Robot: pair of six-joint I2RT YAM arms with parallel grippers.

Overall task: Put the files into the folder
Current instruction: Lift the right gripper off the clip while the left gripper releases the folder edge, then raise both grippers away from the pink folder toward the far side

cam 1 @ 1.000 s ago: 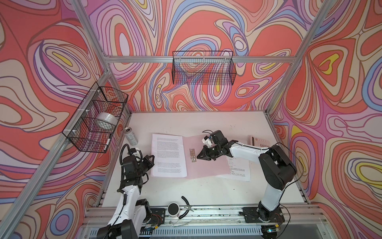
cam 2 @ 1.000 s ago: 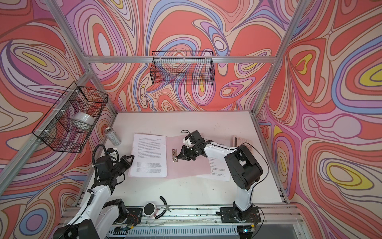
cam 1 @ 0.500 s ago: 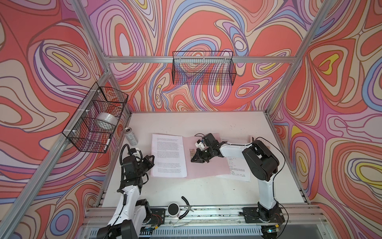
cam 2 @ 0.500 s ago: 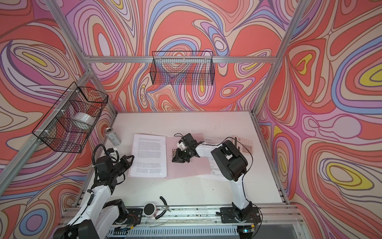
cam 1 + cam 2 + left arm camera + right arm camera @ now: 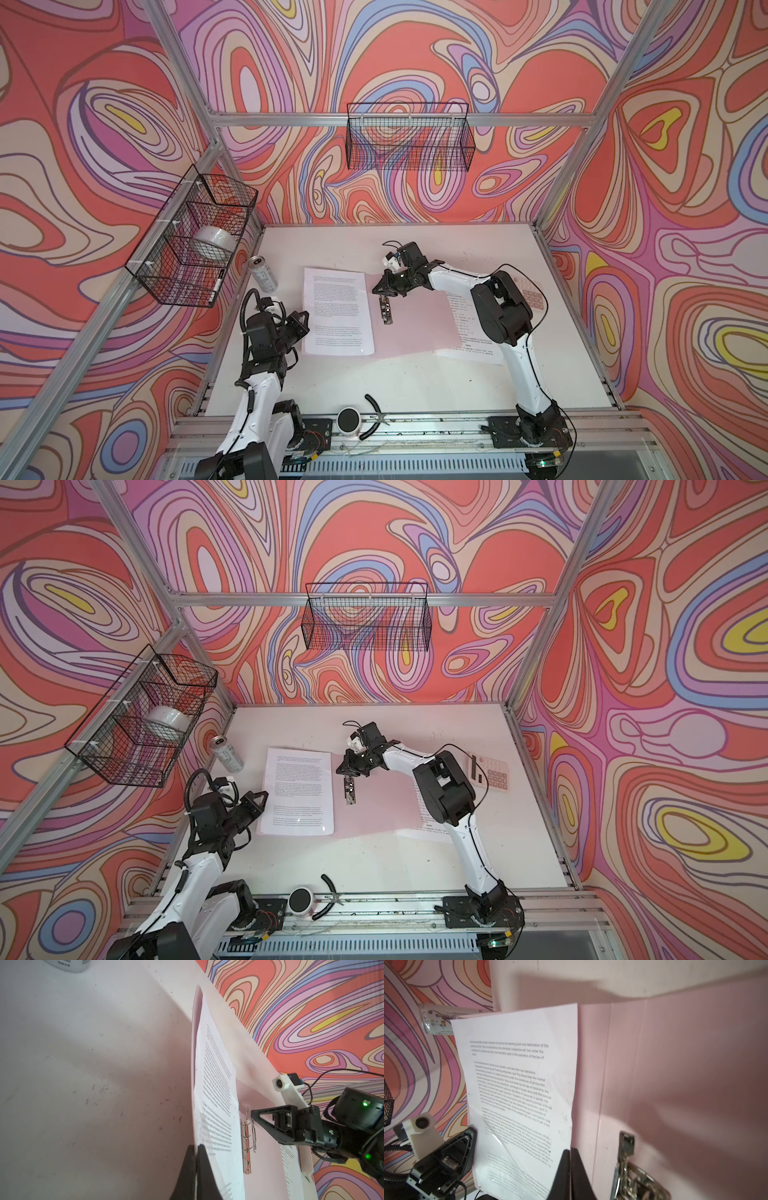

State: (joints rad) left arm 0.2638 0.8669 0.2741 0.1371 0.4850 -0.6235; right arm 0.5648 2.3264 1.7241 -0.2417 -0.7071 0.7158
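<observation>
The pale pink folder [image 5: 415, 332] [image 5: 685, 1064] lies open on the table, with a metal clip [image 5: 384, 309] [image 5: 627, 1167] beside its spine. One of the files, a white sheet of dense text [image 5: 336, 311] [image 5: 216, 1084], covers its left leaf. My left gripper [image 5: 306, 318] [image 5: 196, 1147] is shut on that sheet's left edge, and the paper creases there. My right gripper [image 5: 379, 287] [image 5: 570, 1150] is shut and empty, its tips at the clip's far end by the sheet's right edge. Another sheet [image 5: 469, 349] lies partly under the right leaf and my right arm.
A drinks can [image 5: 262, 274] stands left of the folder. A pinkish keypad card [image 5: 492, 775] lies at the right. Wire baskets hang on the left wall [image 5: 195, 245] and back wall [image 5: 409, 141]. Pliers [image 5: 374, 415] and a round black object [image 5: 348, 419] sit at the front rail.
My right arm has swung left across the folder's right leaf to the clip's far end, and its jaws have closed the last bit. The left gripper and the sheet have not moved.
</observation>
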